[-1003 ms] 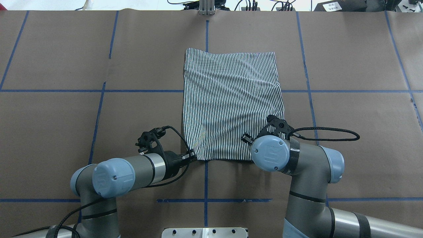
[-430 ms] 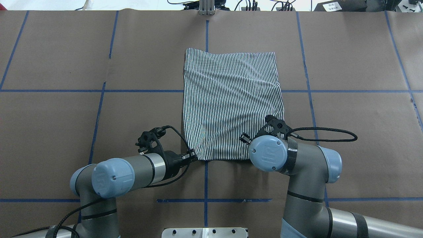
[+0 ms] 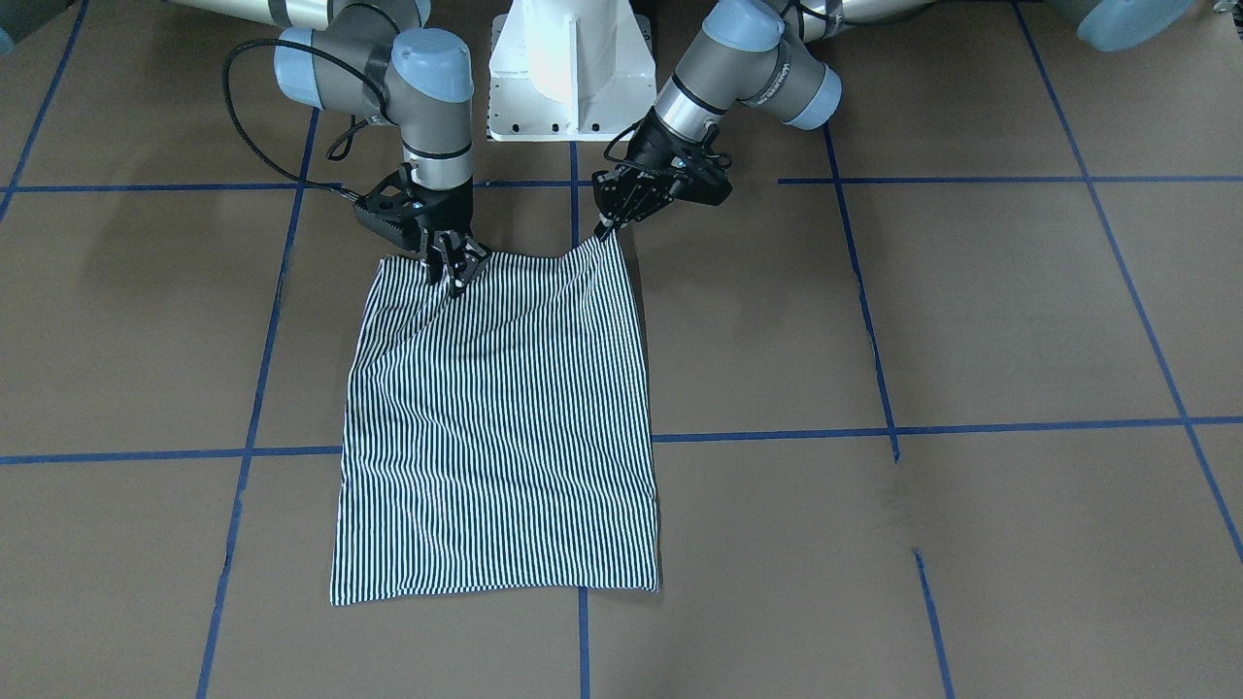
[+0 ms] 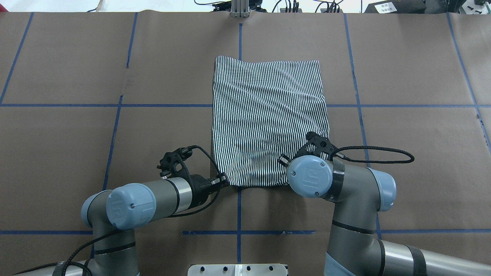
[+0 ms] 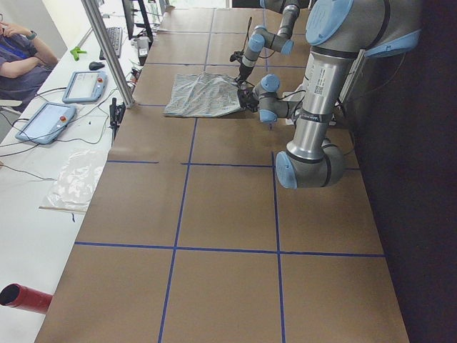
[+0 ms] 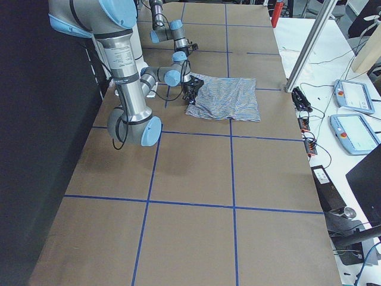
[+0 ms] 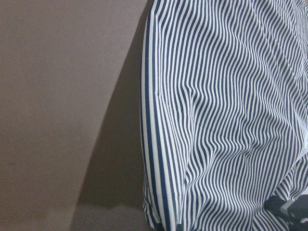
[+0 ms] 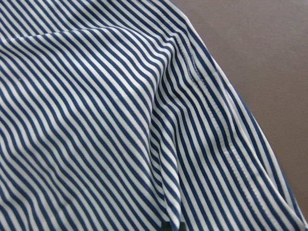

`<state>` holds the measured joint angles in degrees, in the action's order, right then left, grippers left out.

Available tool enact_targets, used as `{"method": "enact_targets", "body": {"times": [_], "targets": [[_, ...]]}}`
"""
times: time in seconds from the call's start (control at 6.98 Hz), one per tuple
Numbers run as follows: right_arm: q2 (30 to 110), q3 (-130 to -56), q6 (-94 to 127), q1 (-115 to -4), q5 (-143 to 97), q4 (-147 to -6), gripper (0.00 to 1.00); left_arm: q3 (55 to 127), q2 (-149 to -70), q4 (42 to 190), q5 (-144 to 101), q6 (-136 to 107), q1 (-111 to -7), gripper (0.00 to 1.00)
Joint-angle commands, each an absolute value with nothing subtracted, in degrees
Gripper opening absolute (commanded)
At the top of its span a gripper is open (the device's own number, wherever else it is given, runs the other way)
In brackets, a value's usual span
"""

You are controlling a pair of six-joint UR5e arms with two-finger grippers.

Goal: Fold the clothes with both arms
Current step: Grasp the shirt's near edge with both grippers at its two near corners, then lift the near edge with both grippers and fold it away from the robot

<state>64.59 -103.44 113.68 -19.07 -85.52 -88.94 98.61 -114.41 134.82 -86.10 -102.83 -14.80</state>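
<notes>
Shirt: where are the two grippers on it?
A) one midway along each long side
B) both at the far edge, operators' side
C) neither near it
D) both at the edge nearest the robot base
D: in the front-facing view the left gripper is at one corner of the shirt and the right gripper near the other, both on the edge by the white base.

Bright, even overhead light; soft shadows, sharp focus.
</notes>
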Motion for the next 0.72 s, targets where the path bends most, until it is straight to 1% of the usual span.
{"method": "enact_targets", "body": {"times": [0.0, 0.14, 0.29, 0.57], "targets": [[64.4, -104.1, 113.9, -19.5, -85.5, -88.9, 0.0, 99.5, -114.3, 134.7, -86.1, -102.7, -14.9, 0.0], [64.5, -106.8, 113.8, -19.8, -85.6, -89.0, 0.0, 102.4, -113.6, 133.8, -86.4, -102.6, -15.0, 0.0], [64.5, -111.7, 113.8, -19.9, -86.0, -91.6, 0.0, 107.9, -113.4, 128.2, -89.8, -102.3, -15.6, 0.0], [64.7, -124.7, 114.6, -19.3, -86.2, -100.9, 0.0, 124.1, -112.3, 110.9, -92.3, -102.3, -15.7, 0.0]]}}
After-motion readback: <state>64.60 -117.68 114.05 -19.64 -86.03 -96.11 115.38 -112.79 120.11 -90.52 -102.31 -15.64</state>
